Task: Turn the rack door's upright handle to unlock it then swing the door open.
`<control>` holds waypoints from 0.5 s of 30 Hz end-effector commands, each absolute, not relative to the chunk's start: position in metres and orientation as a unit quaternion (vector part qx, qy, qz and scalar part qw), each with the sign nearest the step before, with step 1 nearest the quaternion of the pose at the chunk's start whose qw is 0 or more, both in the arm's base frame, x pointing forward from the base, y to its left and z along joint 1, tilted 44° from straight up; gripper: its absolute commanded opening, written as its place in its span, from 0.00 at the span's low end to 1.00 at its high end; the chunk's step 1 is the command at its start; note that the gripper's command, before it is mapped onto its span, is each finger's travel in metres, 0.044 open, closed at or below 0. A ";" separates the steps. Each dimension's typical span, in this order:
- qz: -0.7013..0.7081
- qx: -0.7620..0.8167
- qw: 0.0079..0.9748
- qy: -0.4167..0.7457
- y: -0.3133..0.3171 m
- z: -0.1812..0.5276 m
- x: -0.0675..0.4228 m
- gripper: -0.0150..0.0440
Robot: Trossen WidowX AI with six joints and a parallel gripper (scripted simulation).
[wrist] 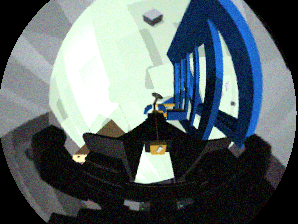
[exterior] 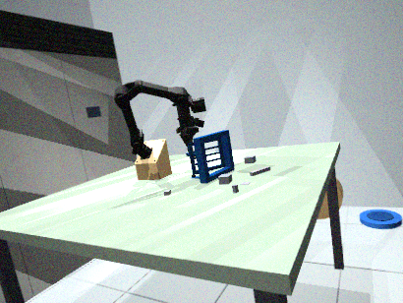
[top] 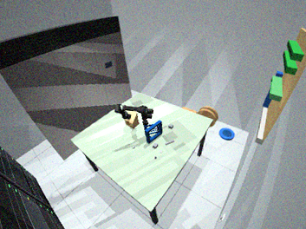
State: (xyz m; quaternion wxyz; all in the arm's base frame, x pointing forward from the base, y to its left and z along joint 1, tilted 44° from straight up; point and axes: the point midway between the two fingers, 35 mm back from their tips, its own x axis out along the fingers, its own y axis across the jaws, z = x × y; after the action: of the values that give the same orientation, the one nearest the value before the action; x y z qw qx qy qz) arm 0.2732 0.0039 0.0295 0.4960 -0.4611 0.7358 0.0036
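The rack's blue frame stands upright on the table. Its slatted blue door is swung partly out of the frame, jutting toward the arm's side; I cannot tell the exact angle. My gripper points down beside the frame, at the door's outer side, and is shut on the handle. The handle is mostly hidden by the fingers. Small orange and blue parts show just beyond the fingertips in the wrist view; how far the handle is turned cannot be told.
A wooden block stands by the arm's base. On the green table, a grey block, another grey block and a thin bar lie near the frame.
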 end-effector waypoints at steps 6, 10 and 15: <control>-0.059 -0.422 0.534 0.730 0.013 0.021 0.269 0.30; -0.079 -0.406 0.546 0.728 0.019 0.016 0.266 0.30; -0.106 -0.385 0.561 0.725 0.027 0.009 0.263 0.30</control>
State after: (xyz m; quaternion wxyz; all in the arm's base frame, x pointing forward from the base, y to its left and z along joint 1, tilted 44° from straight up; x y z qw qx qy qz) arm 0.2626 0.0251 0.0111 0.5458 -0.4024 0.7307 -0.0786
